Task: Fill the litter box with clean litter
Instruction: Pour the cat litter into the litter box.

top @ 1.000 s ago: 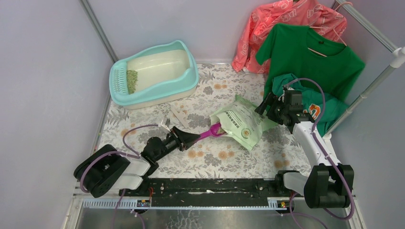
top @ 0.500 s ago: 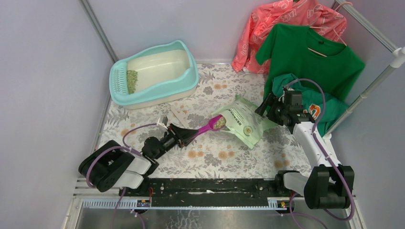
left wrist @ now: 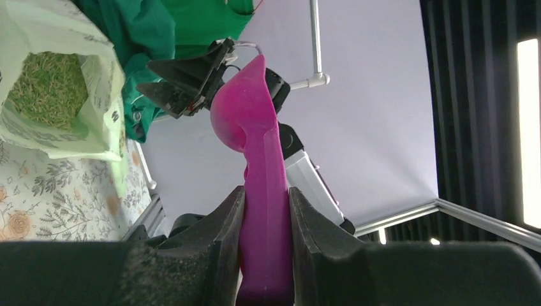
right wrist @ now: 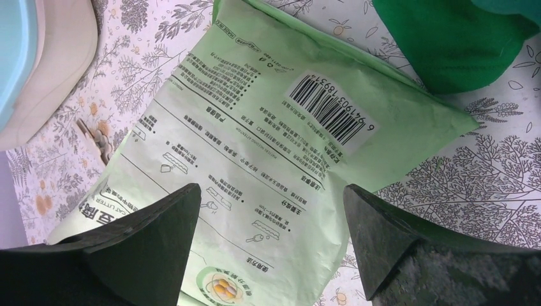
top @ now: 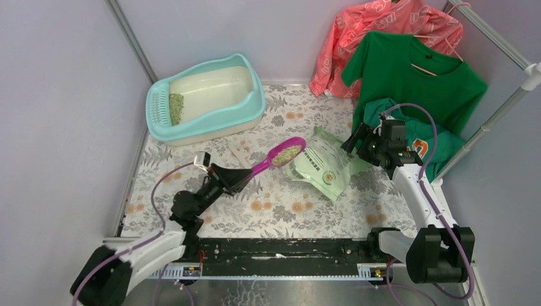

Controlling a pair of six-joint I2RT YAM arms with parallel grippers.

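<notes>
While your left gripper [top: 242,176] grips the purple scoop [top: 270,162], loaded with clean litter [top: 286,152], your right gripper [top: 355,139] hangs spread wide above the bag [top: 325,169]; the litter box [top: 258,97] sits at the table's [top: 287,211] far-left corner.

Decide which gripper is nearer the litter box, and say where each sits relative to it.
Left. The left gripper, holding the purple scoop, is in front of the litter box, toward the arms. The right gripper hangs open over the green bag, far to the box's right.
</notes>
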